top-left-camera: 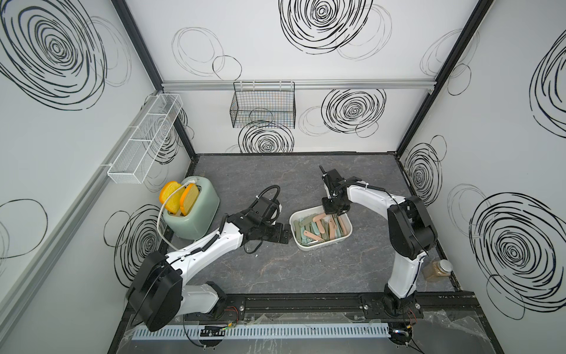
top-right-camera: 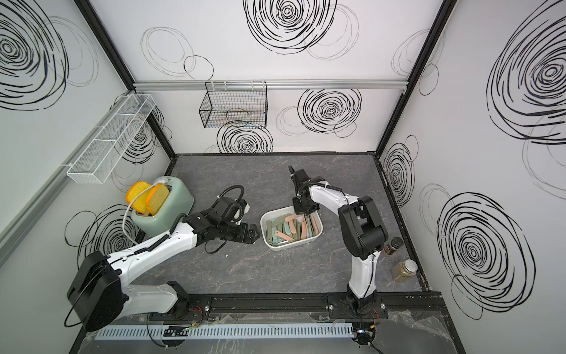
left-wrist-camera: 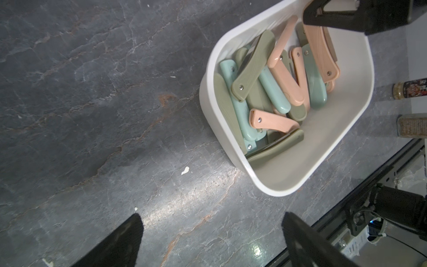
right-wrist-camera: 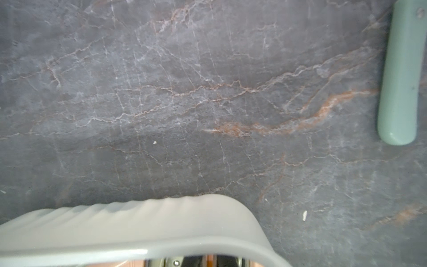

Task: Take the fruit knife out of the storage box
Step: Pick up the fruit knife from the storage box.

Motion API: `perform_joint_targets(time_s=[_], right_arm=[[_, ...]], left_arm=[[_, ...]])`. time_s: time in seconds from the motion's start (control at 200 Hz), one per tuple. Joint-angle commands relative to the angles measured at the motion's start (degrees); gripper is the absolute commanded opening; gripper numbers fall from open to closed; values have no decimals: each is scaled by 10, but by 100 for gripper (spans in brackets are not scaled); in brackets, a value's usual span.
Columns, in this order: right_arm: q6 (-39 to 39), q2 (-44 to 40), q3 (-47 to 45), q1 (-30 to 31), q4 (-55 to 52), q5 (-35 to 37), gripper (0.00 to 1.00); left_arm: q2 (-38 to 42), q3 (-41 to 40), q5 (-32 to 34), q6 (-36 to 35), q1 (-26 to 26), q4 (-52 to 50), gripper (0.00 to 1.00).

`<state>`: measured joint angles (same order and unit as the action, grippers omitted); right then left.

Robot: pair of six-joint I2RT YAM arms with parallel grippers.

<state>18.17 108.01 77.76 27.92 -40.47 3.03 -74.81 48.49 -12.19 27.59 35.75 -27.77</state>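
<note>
The white storage box [top-left-camera: 327,244] stands right of the table's middle and holds several folded fruit knives with pink, olive and teal handles [left-wrist-camera: 272,92]. My right gripper [top-left-camera: 335,216] reaches down into the box's far end. In the left wrist view its black fingers [left-wrist-camera: 335,16] are closed over one end of a pink fruit knife [left-wrist-camera: 323,55]. The right wrist view shows the box rim [right-wrist-camera: 138,231] and a pink strip between the fingers of my right gripper [right-wrist-camera: 209,263]. My left gripper [top-left-camera: 286,235] is open and empty just left of the box, low over the table.
A teal folded knife [right-wrist-camera: 399,76] lies on the table beyond the box's far wall. A sage toaster [top-left-camera: 191,214] with bread slices stands at the left. Two spice jars [top-right-camera: 393,245] [top-right-camera: 404,269] sit by the right wall. Wire baskets [top-left-camera: 263,105] hang on the walls.
</note>
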Motion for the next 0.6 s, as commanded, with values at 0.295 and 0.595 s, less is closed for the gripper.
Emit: perform_joint_targets(time_s=[0.295,0.595], right_arm=[[7,-66,-19,0,-37,-3,3],[1,-76,6,-1,-53,10,3]], left_arm=[[-1,12,-5,-1,3,22,98],[1,18,-4,0,4,20,98]])
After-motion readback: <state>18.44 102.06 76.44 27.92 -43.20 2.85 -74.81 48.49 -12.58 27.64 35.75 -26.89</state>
